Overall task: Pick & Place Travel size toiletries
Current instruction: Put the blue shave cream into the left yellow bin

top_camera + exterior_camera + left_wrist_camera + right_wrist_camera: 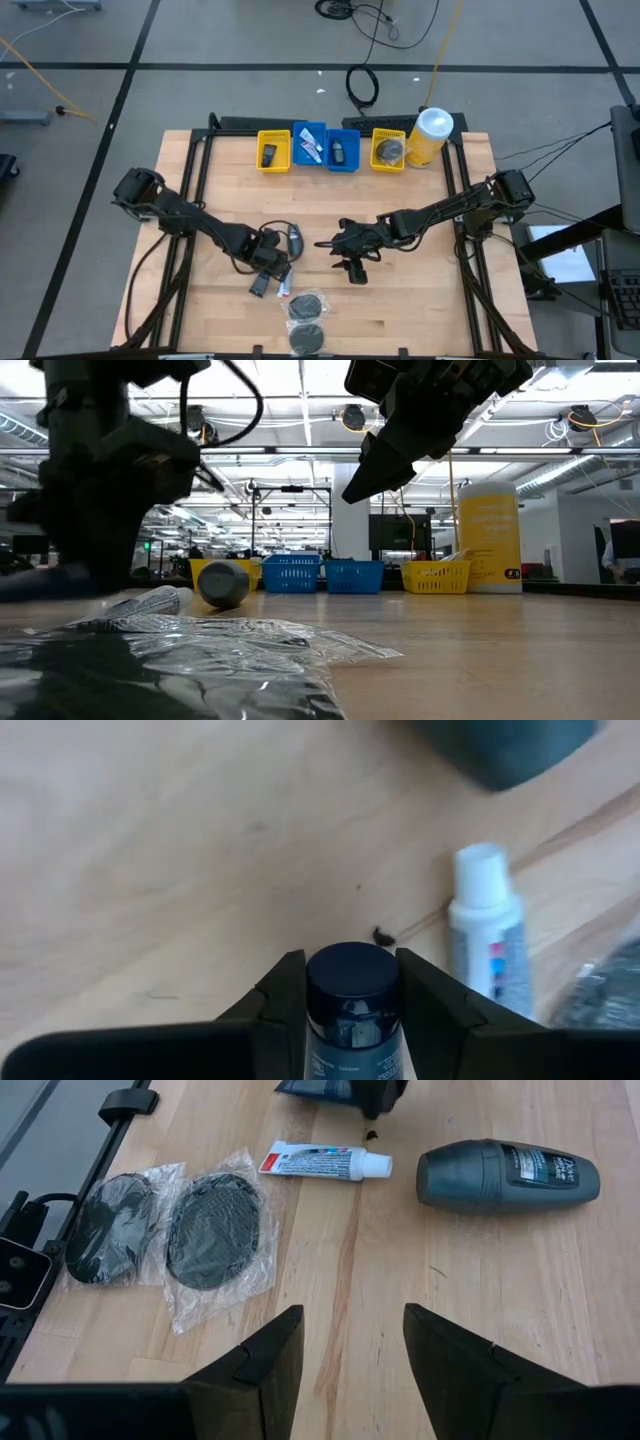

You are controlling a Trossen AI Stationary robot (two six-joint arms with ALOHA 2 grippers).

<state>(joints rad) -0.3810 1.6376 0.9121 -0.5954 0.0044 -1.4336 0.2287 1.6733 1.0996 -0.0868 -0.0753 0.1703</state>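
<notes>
At the lower centre of the high view, two mesh puffs (306,320) in clear wrappers lay on the wooden counter (420,300). Just above them, the left gripper (268,283) was clenched on a small dark blue bottle (352,1010), its cap showing between the two fingers in the left wrist view. A thin white tube (325,1161) lay just beside that bottle, and a dark grey roll-on deodorant (507,1174) lay near the tube. Right of centre, the right gripper (354,268) hung above the counter with its fingers parted, holding nothing. Along the upper edge stood a yellow bin (273,150), two blue bins (325,147), another yellow bin (388,150) and a yellow canister (429,135).
</notes>
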